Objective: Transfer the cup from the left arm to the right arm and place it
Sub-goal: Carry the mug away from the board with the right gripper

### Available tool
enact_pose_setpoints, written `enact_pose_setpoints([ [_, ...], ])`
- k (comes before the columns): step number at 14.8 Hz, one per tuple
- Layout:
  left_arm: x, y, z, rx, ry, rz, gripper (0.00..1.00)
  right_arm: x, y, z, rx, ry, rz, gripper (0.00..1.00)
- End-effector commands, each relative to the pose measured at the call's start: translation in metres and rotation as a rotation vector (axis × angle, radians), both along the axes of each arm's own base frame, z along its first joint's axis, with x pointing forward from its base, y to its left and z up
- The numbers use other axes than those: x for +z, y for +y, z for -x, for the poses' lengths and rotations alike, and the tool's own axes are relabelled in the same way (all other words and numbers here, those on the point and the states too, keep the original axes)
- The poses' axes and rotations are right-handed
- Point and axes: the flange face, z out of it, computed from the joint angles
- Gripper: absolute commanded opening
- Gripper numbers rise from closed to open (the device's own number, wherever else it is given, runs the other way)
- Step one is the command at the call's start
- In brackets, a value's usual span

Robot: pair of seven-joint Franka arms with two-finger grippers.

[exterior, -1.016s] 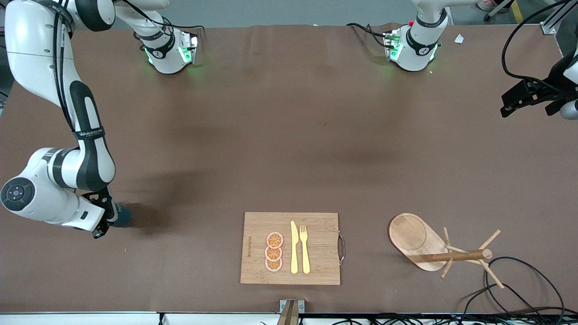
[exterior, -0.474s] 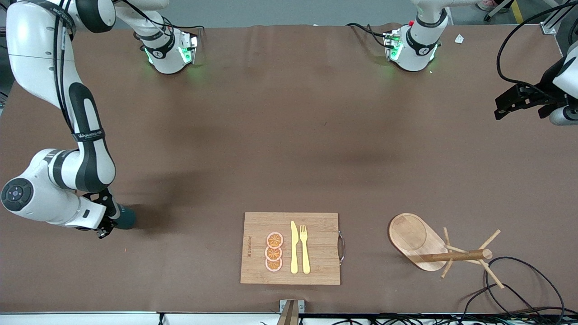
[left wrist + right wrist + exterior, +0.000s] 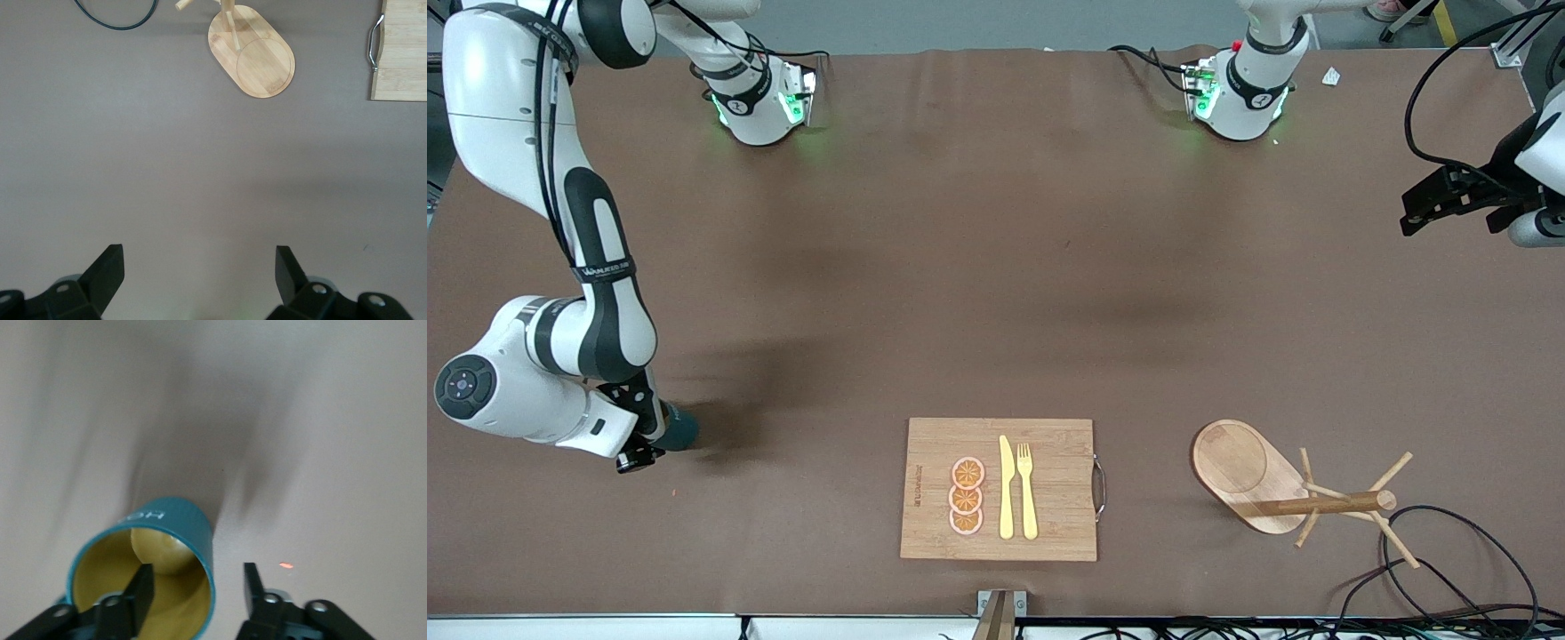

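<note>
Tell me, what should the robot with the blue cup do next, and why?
Probably draw the right gripper straight back off the cup, near the right arm's end of the table: its fingers look open, straddling the rim, one inside. The left gripper waits open near the left arm's end.

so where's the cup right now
The cup sits at the right arm's end of the table, with the right gripper open astride its wall, level with the cutting board's farther edge.

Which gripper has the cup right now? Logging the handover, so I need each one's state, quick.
Left gripper: open, empty, waiting over bare table at the left arm's end.
Right gripper: fingers straddle the cup wall, one inside, one outside; jaws parted, not clamped.
</note>
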Motion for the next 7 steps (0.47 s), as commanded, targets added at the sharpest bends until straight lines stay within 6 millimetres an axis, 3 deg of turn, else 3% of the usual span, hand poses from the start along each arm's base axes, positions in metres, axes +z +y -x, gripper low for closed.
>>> enact_pose_setpoints([
  [1,0.003,-0.003,0.001,-0.014,0.000,0.011,1.00,0.014,-0.002,0.002,-0.191,0.020,-0.005,1.00],
  [5,0.002,-0.005,0.001,-0.019,-0.005,0.012,1.00,0.038,-0.004,-0.004,-0.434,0.009,-0.013,1.00],
  [7,0.002,-0.015,-0.001,-0.040,-0.023,0.010,1.00,0.065,-0.004,-0.002,-0.586,-0.008,-0.013,1.00],
])
